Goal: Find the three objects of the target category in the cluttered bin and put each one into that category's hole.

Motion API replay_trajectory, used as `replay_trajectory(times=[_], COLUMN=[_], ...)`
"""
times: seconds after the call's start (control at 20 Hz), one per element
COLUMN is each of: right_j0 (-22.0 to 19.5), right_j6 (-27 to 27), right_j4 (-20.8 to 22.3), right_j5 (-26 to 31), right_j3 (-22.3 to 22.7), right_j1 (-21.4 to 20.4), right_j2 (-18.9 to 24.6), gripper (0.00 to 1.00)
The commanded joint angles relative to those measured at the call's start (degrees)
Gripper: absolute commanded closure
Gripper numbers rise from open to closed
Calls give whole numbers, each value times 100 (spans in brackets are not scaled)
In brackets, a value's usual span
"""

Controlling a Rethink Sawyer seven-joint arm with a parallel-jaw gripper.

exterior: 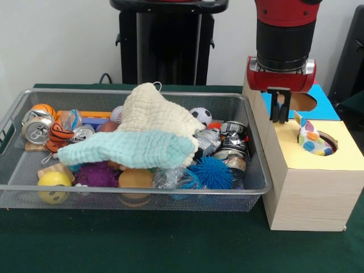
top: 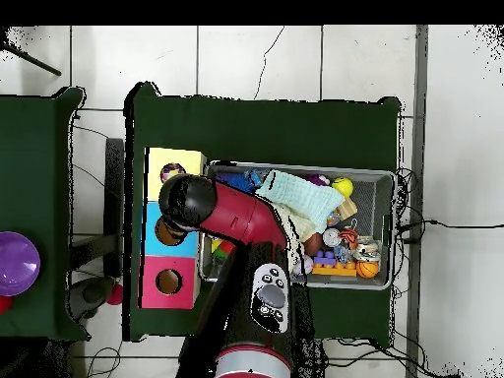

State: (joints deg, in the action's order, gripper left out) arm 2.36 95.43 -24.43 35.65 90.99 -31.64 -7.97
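So from the front, the gripper (exterior: 280, 111) hangs above the wooden boxes, just behind the yellow box's hole (exterior: 322, 143), and its two dark fingers sit close together with nothing between them. A polka-dot scrap (exterior: 310, 138) is stuffed partway into that hole, its top sticking up. It's apart from the fingers. Left of the boxes, the wire bin (exterior: 250, 190) is packed: a cream cloth (exterior: 153, 111) draped over a mint cloth (exterior: 128, 149), plus cans, balls and a blue spiky ball (exterior: 215, 172).

From overhead, the red arm (top: 241, 215) reaches across to the boxes and covers the gripper, I think. The yellow top (top: 175, 163) shows the scrap only as a blur. The bin (top: 389, 177) sits right beside the boxes.
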Motion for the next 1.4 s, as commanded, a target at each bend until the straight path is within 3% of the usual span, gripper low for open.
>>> replay_trajectory(times=[0.05,0.65,1.4], right_j0=[-178,-233,-200], right_j6=[1202,1151,1178], right_j4=[-259,-486,-400], right_j5=[-126,-325,-408], right_j3=[23,207,-45], right_j1=[149,17,107], right_j2=[519,734,691], gripper=[100,100,100])
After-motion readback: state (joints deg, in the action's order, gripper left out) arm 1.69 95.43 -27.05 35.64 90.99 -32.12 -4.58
